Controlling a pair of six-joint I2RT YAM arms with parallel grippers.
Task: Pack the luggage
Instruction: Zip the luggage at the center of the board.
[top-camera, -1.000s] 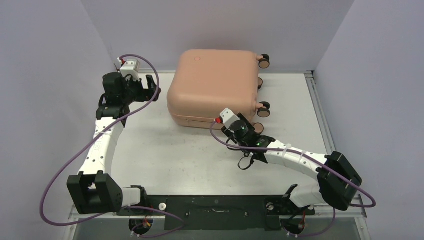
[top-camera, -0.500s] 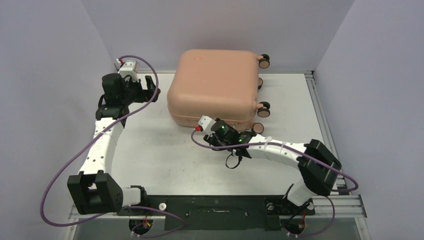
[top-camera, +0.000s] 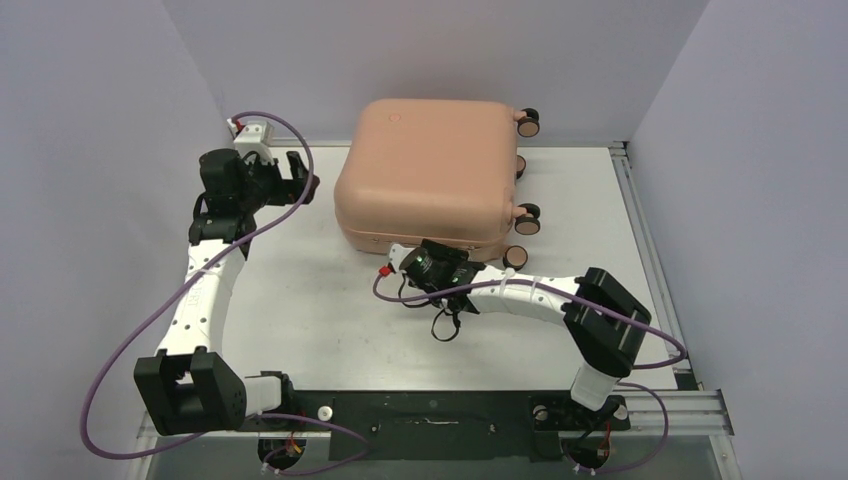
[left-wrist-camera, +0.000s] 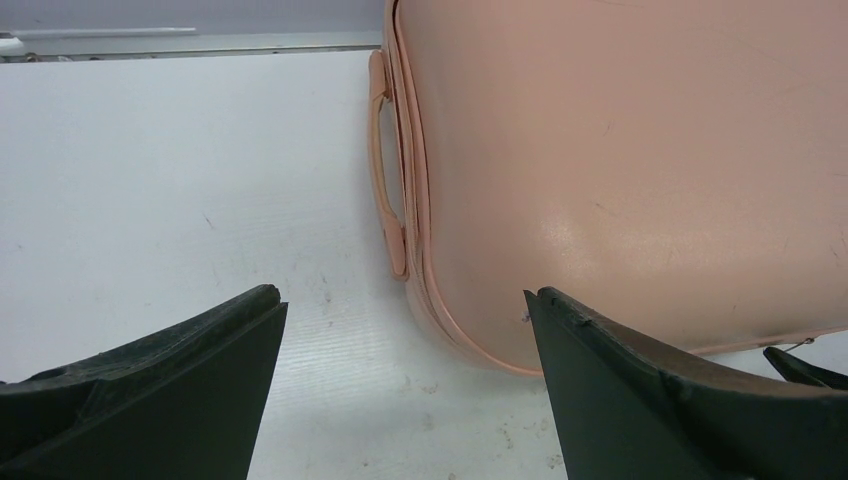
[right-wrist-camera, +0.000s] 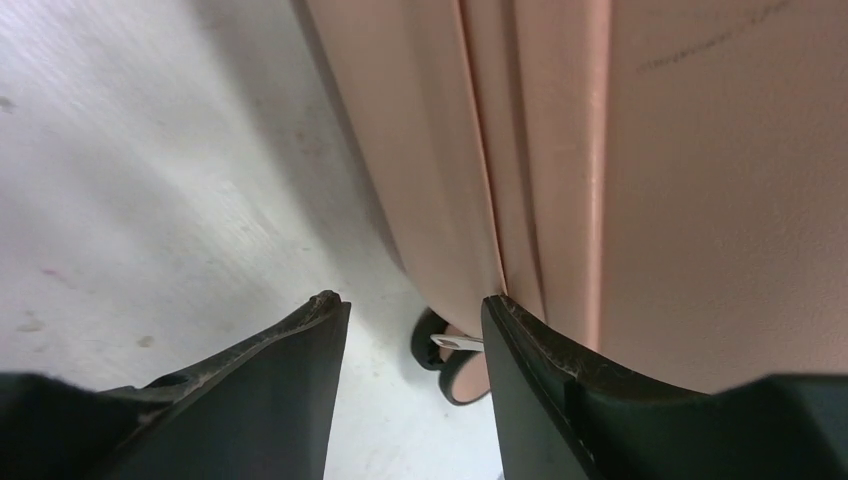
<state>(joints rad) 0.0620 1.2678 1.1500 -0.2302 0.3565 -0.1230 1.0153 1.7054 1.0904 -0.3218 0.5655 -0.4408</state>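
Lying closed on the table (top-camera: 300, 300), the luggage (top-camera: 425, 165) sits beside both parted, empty jaws.

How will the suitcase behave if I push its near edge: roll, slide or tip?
The suitcase lies flat on its side with its wheels sticking out sideways, so it will probably slide, not roll. Broad and low, it seems unlikely to tip. Its smooth shell looks stiff and likely slippery to pinch.

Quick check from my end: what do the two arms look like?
The left arm and right arm match: white curved links, black boxy joint housings, and black wedge-shaped jaws. A purple cable loops along each.
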